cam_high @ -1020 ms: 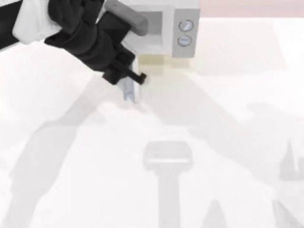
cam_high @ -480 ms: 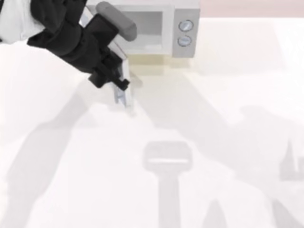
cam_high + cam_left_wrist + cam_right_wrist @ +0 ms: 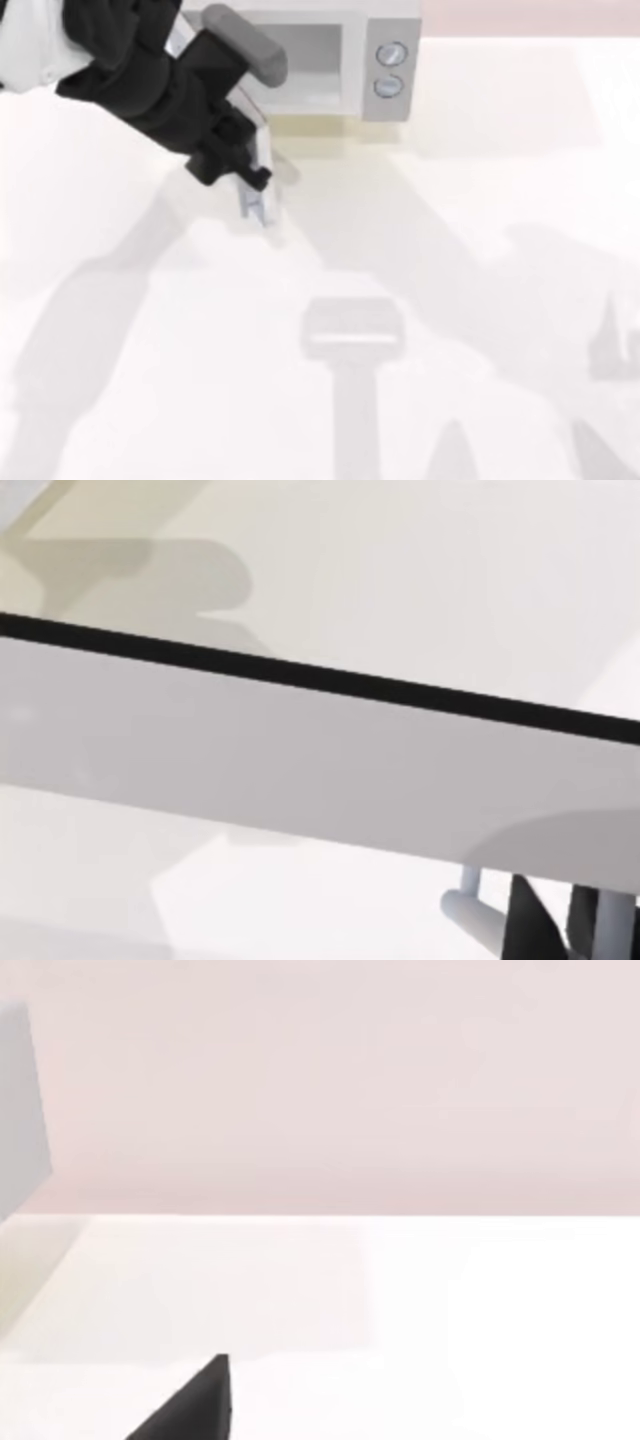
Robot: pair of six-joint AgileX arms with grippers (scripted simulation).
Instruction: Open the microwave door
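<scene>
The microwave door stands swung out from the microwave at the far edge of the table, left of centre, leaving the pale cavity exposed. The left gripper reaches in from the far left, its dark arm angled down toward the near right, its dark fingers at the door's free edge; whether they clamp that edge cannot be told. In the left wrist view the door fills the frame as a grey band with a black upper edge. Bare table stretches near and right. The right gripper is out of the top view.
</scene>
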